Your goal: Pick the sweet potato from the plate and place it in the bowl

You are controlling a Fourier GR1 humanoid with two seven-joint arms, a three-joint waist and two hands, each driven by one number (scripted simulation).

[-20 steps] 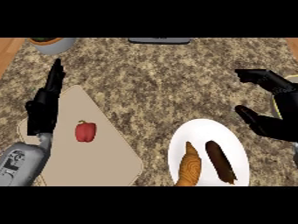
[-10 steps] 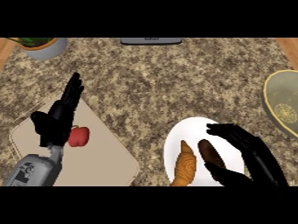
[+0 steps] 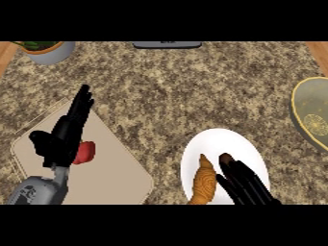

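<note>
The dark brown sweet potato (image 3: 225, 158) lies on the white plate (image 3: 220, 139) at the lower right, next to a golden croissant (image 3: 204, 180). My right hand (image 3: 248, 185) comes in from the lower edge and lies over the sweet potato with fingers fairly straight; only the potato's far tip shows. The olive bowl (image 3: 321, 115) sits at the right edge, apart from the plate. My left hand (image 3: 62, 137) rests open above the cutting board at the left, fingers pointing away.
A beige cutting board (image 3: 109, 178) at the lower left carries a red pepper (image 3: 85, 152) just beside my left hand. A potted plant (image 3: 47, 50) stands at the far left corner. A dark flat object (image 3: 166, 44) lies at the back edge.
My right hand swung from beside the bowl down onto the plate and now covers most of the sweet potato. The view has shifted, and the left hand has moved right, over the cutting board.
</note>
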